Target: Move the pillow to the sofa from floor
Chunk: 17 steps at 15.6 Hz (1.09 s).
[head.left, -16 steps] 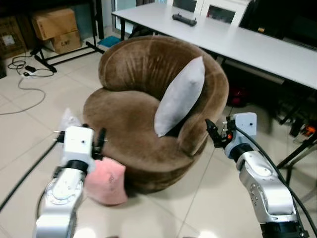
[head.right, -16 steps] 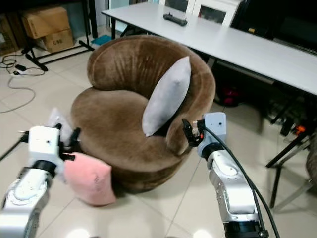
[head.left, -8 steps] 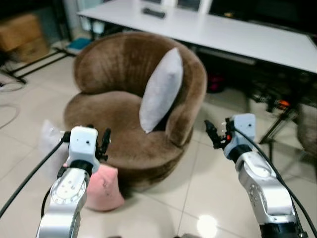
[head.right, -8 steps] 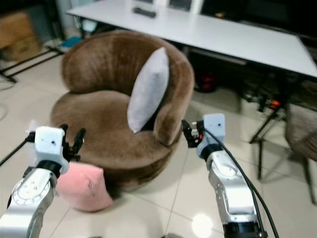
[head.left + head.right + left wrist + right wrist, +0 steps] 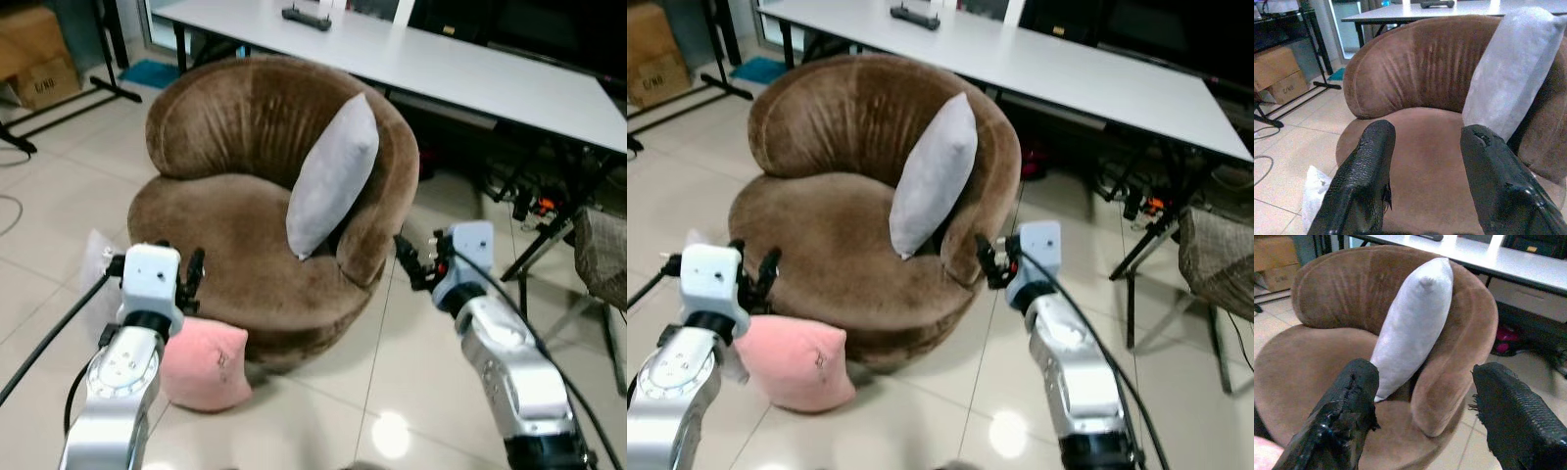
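Clearly, in the left eye view, the pink pillow lies on the tiled floor, pressed against the front base of the brown sofa. It sits just below and slightly to the right of the left gripper, which hovers over the sofa's front edge, so the left arm is by far the nearer one. The right gripper hangs beside the sofa's right armrest, well apart from the pillow, across the seat. The pillow is squarish, with little to choose between its axes; its broad face turns up and outward, one corner pointing toward the sofa. A grey cushion already leans upright against the backrest.

In the right eye view the same layout holds: pillow low on the floor, touching the sofa's base, below and to the right of the left wrist.

From the left wrist view, the two black fingers are spread wide and hold nothing, aimed at the seat rather than down at the pillow; the next move likely calls for lowering that arm.

From the right wrist view, the fingers are likewise parted and empty, facing the grey cushion.
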### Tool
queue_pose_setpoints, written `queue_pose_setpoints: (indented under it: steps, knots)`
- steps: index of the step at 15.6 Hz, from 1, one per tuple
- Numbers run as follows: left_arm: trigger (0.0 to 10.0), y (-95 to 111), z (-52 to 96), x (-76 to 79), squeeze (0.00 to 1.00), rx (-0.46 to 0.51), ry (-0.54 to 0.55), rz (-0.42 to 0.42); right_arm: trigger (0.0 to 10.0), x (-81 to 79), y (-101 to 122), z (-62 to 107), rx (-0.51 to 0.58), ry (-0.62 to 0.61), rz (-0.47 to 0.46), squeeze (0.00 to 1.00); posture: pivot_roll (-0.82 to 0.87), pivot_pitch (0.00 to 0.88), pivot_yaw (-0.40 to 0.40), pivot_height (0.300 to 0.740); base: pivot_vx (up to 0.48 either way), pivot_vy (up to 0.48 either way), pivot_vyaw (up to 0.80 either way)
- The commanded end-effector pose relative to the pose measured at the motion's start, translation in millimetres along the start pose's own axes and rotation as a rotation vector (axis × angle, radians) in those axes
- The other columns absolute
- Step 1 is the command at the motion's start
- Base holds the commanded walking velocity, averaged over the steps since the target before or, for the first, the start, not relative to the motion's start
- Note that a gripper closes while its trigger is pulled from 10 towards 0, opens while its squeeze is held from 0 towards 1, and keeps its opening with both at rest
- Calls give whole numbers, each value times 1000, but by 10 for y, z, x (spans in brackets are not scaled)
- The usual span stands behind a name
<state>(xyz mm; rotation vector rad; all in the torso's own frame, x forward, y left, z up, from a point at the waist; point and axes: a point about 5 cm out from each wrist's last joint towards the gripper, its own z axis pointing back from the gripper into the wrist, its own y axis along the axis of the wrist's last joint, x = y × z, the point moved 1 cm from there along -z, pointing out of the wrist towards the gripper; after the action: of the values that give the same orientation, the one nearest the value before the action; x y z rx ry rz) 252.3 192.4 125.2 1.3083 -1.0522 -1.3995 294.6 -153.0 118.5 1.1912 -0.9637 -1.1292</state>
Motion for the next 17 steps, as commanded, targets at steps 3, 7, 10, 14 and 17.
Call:
queue_pose_setpoints:
  steps: [3, 7, 10, 14, 17]
  knots:
    - [10000, -26, -23, 113, 0, -6, -40, 7, 10000, 98, -2, -3, -14, -37, 15, 0, 22, 0, -92, 740, 0, 350, 0]
    - [10000, -4, -42, 112, 0, 1, -45, 3, 10000, 91, -40, 36, -23, -41, 9, 0, 21, 0, -88, 740, 0, 351, 0]
    - [10000, -15, -33, 121, 0, -7, -43, 0, 10000, 98, -27, 24, -23, -41, 11, 0, 23, 0, -94, 740, 0, 222, 0]
    - [10000, -12, -20, 140, 0, -7, -35, 9, 10000, 90, -21, 16, -24, -34, 13, 0, 25, 0, -100, 740, 0, 0, 0]
    - [10000, -37, -17, 130, 0, -26, -40, -6, 10000, 62, -24, 17, -21, -20, 7, 0, 26, 0, -91, 740, 0, 0, 0]
